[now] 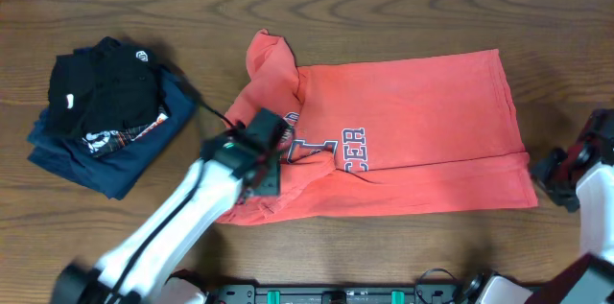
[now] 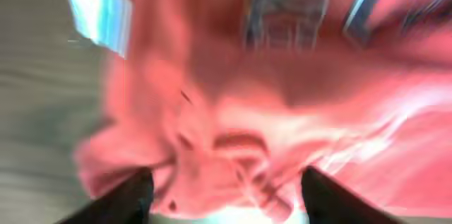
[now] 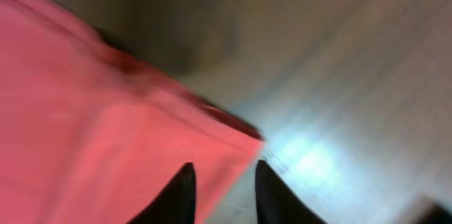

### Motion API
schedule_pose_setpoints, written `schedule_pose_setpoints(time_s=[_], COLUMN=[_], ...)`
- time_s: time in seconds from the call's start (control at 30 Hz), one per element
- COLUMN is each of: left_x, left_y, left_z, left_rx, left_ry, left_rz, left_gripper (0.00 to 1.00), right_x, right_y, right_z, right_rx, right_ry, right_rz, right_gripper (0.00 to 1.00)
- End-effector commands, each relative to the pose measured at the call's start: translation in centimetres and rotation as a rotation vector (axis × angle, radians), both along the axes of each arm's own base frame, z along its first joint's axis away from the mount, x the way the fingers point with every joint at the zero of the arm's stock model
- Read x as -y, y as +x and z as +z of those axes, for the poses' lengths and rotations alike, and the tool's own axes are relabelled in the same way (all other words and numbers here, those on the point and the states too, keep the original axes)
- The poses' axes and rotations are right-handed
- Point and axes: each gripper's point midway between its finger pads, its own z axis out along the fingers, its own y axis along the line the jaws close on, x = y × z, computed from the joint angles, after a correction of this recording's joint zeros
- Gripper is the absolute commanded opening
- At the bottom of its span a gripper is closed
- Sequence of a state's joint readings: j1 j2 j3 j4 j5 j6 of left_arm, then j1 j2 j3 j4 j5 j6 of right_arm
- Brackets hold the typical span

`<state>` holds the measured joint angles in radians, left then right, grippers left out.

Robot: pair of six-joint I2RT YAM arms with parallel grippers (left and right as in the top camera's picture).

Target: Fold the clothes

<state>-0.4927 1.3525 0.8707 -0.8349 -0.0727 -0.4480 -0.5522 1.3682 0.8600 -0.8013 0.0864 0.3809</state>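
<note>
1. The left claw [image 2: 226,174] has its fingers [image 2: 131,199] wide apart over bunched folds of the shirt [image 1: 413,131]. The right claw [image 3: 224,166] shows only a narrow gap at the shirt's corner, and I cannot tell whether it pinches the cloth.
2. The shirt lies across the middle of the table [image 1: 384,7]. It is mostly flat and is rumpled at its left end.
3. Well to the left, a black garment [image 1: 101,88] sits folded on a navy garment [image 1: 96,165], apart from the shirt.
4. From overhead, the left arm covers the shirt's near left part and some of the letters [image 1: 353,148]. The right arm runs off the frame's right edge.
5. Both wrist views are blurred. The left one shows the letters only as smeared dark shapes.
6. Only the overhead view shows the folded pile. Only the right wrist view shows the shirt's corner reaching between that claw's fingers.
</note>
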Motion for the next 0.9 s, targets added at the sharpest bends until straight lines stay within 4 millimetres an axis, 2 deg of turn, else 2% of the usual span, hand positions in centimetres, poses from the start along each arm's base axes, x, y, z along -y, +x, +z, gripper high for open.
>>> schedule_pose_setpoints(time_s=[0.0, 0.1, 0.2, 0.3, 0.43, 0.53, 0.67, 0.87], left_x=[-1.7, -1.6, -1.8, -2.4, -2.1, -1.3, 0.2, 0.3], left_y=[4.3, 7.9, 11.3, 14.7, 19.8, 23.1, 26.6, 30.3], left_z=[5.2, 8.2, 8.8, 7.9, 5.9, 3.8, 1.5, -1.0], left_rx=[0.245, 0.386, 0.440, 0.436, 0.420, 0.404, 0.406, 0.466], left_ry=[-0.014, -0.126, -0.222, -0.294, -0.392, -0.442, -0.509, -0.536], left_rz=[0.077, 0.066, 0.057, 0.080, 0.065, 0.050, 0.029, 0.072], left_gripper=[0.76, 0.77, 0.77, 0.78, 0.78, 0.78, 0.78, 0.78], right_x=[-2.7, -4.6, -6.2, -7.6, -9.1, -9.4, -9.4, -9.4], right_y=[3.6, 6.0, 7.3, 7.8, 8.2, 8.2, 8.1, 7.9], right_z=[2.8, 5.2, 6.7, 6.9, 6.9, 6.8, 6.8, 6.7], right_rx=[0.193, 0.308, 0.350, 0.352, 0.349, 0.343, 0.338, 0.333], right_ry=[0.077, 0.092, 0.093, 0.097, 0.100, 0.101, 0.101, 0.103], right_rz=[0.205, 0.342, 0.437, 0.493, 0.551, 0.560, 0.559, 0.558], right_gripper=[0.33, 0.41, 0.48, 0.54, 0.54, 0.54, 0.54, 0.55])
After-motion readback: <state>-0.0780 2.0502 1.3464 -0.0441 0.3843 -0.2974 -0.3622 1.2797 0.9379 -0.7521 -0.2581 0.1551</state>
